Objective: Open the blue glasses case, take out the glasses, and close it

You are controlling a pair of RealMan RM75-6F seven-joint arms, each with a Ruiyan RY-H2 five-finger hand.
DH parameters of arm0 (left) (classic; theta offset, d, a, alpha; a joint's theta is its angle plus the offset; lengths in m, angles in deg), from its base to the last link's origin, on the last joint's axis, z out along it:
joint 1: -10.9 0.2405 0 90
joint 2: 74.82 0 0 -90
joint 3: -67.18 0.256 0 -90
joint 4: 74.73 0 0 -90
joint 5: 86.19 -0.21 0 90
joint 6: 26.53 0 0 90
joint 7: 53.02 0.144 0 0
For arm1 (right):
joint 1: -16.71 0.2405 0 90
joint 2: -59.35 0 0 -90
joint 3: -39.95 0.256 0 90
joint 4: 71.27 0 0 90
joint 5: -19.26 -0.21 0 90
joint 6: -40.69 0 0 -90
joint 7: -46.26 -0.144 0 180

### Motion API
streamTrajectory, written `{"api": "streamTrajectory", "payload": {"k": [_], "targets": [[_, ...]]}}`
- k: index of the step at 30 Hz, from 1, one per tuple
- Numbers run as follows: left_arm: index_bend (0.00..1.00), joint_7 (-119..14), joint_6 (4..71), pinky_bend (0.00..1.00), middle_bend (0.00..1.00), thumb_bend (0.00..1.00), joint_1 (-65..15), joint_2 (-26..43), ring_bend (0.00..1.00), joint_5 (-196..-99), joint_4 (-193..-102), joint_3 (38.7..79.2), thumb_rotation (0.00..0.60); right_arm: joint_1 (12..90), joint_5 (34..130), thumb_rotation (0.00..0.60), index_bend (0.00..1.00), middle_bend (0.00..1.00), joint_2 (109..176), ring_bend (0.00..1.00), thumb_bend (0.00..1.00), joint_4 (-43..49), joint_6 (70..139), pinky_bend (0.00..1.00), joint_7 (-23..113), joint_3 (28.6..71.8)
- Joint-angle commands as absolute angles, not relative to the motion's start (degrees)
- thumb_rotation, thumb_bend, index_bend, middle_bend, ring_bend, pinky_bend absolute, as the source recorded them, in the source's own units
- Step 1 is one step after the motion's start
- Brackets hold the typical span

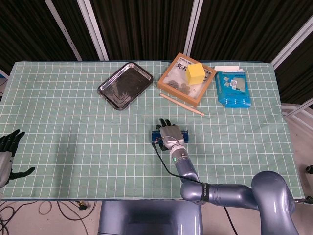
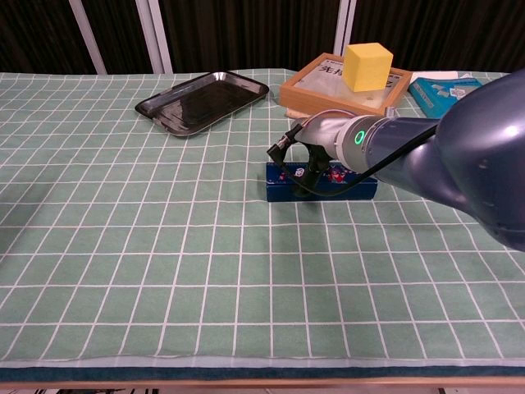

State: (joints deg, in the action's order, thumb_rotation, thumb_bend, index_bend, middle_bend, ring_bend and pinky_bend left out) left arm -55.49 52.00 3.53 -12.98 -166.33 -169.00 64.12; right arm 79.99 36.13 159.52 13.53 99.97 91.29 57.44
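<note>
a: where was the case [image 2: 283, 182]?
b: mid table [image 1: 73, 127], lying flat, lid looked shut. right hand [image 1: 168, 133] lay on top of it, fingers [image 1: 164, 122] reaching over the far edge. couldn't tell if it gripped. glasses not seen.
a: left hand [image 1: 7, 156]?
b: near-left table edge, fingers apart, held nothing.
a: containers?
b: tray [image 1: 124, 85] at the back, looked bare. wooden box [image 1: 173, 81] beside it held small dark bits, with a yellow cube [image 1: 195, 73] on top. blue packet [image 1: 233, 88] right of that, stick [image 1: 182, 104] in front of the box.
</note>
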Motion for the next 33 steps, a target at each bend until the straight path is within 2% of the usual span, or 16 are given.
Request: {"api": "streamTrajectory", "payload": {"k": [1, 16, 27, 33], "targets": [[0.00, -55.5, 52.0, 0.00, 0.00, 0.00, 3.5, -13.0, 0.00, -166.3, -169.0, 64.1, 0.600, 80.0, 35.9, 0.600, 0.25, 0.00, 159.5, 0.00, 0.45, 13.6, 100.0, 0.24, 91.2, 57.5], [0.00, -55.7, 52.1, 0.00, 0.00, 0.00, 3.5, -13.1, 0.00, -165.9, -169.0, 63.9, 0.600, 80.0, 35.4, 0.600, 0.26, 0.00, 159.8, 0.00, 0.49, 13.3, 100.1, 0.24, 91.2, 57.2], [0.00, -55.6, 52.1, 0.00, 0.00, 0.00, 3.5, -13.1, 0.00, -166.0, -169.1, 63.9, 0.600, 80.0, 35.4, 0.600, 0.28, 0.00, 159.7, 0.00, 0.69, 13.8, 100.1, 0.24, 91.1, 57.1], [0.00, -55.6, 52.1, 0.00, 0.00, 0.00, 3.6, -13.1, 0.00, -166.0, -169.1, 63.9, 0.600, 80.0, 35.0, 0.600, 0.28, 0.00, 159.6, 0.00, 0.74, 14.0, 100.2, 0.24, 91.1, 57.2]]}}
